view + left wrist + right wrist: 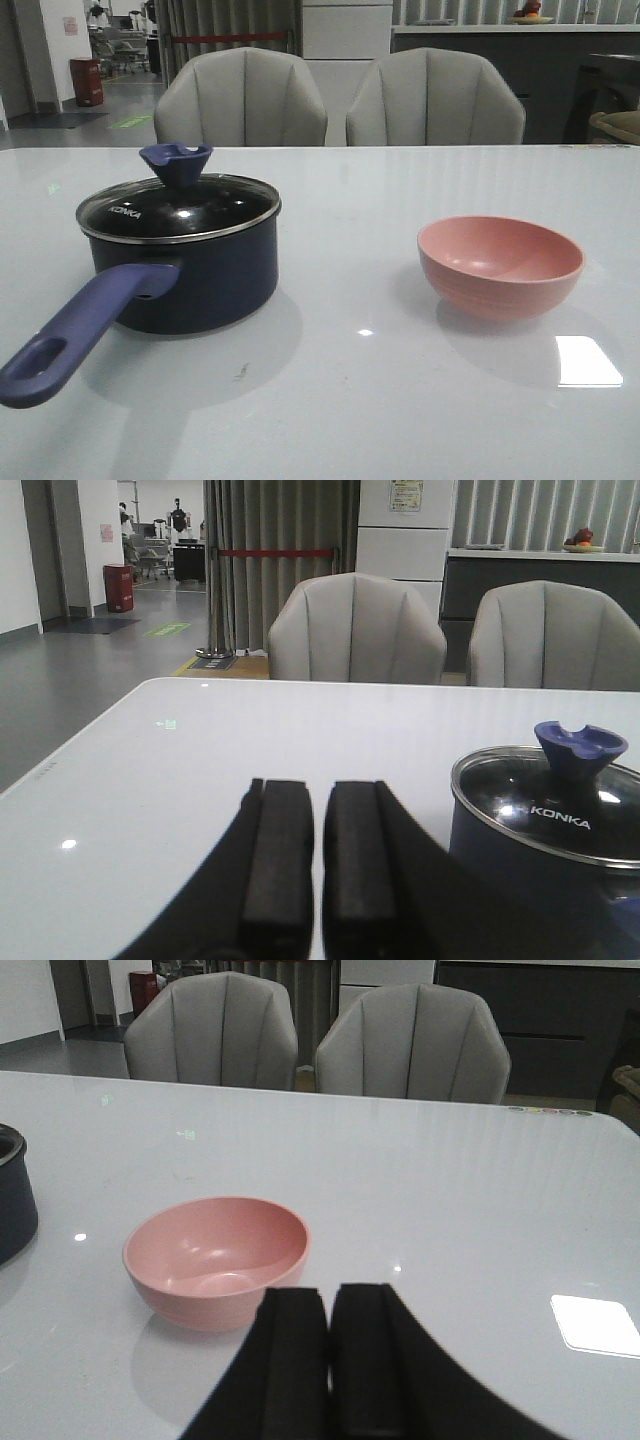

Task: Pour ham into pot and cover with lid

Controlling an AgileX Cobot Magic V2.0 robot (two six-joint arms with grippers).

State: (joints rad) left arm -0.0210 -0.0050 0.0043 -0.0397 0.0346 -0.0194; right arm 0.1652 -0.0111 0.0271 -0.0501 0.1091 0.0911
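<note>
The dark navy pot stands on the left of the table, its long purple-blue handle pointing toward the front left. The glass lid with a dark blue knob rests on the pot's rim. The ham is out of view; the pink bowl on the right shows an empty inside. In the left wrist view my left gripper is shut with nothing held, near the pot. In the right wrist view my right gripper is shut, empty, just beside the pink bowl. Neither gripper shows in the front view.
Two grey chairs stand behind the table's far edge. The white table top carries only the pot and the bowl. A bright window reflection lies at the front right.
</note>
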